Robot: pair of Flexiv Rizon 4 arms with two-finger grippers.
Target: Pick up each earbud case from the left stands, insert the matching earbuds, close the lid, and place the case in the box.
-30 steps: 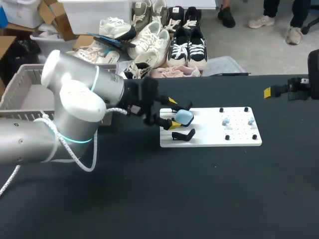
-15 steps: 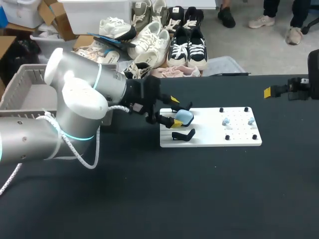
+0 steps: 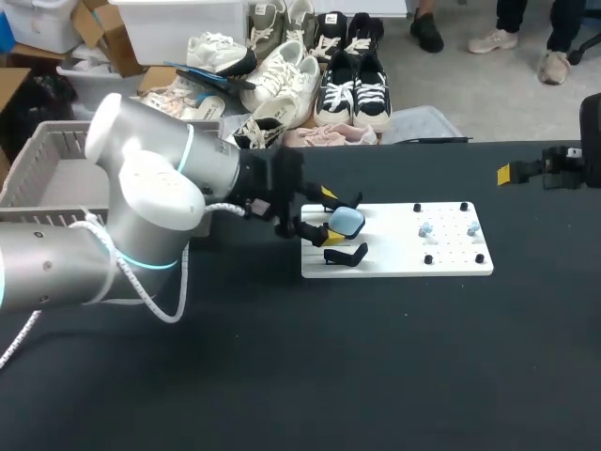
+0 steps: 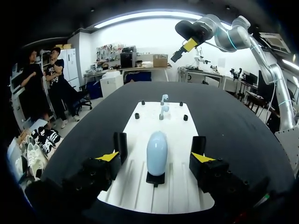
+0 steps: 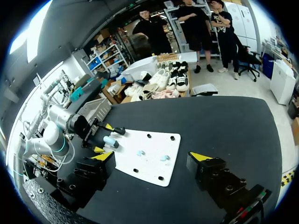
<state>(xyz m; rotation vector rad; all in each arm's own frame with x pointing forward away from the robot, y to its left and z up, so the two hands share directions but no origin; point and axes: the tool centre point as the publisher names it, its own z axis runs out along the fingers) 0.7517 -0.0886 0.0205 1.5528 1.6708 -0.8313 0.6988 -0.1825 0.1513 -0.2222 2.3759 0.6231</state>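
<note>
Straddling the blue earbud case [image 3: 346,221] on its black stand [image 4: 155,178], the left gripper [image 4: 159,145] holds its fingers spread, clear of it. The right gripper [image 5: 152,158], also spread, hangs well apart. A gray basket [image 3: 38,169] sits behind the left arm.

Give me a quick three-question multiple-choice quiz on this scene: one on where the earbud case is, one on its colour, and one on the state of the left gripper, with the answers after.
1. Where is the earbud case?
A) on the floor
B) on a stand on the white board
C) inside a drawer

2. What colour is the earbud case?
A) red
B) black
C) light blue

3. How is the left gripper?
A) open, with the case between its fingers but untouched
B) shut on the case
C) open, far from the board

Answers:
1 B: the case sits on the black stand on the board.
2 C: its shell shows pale blue in the head and left wrist views.
3 A: a gap shows between each finger and the case.
</note>
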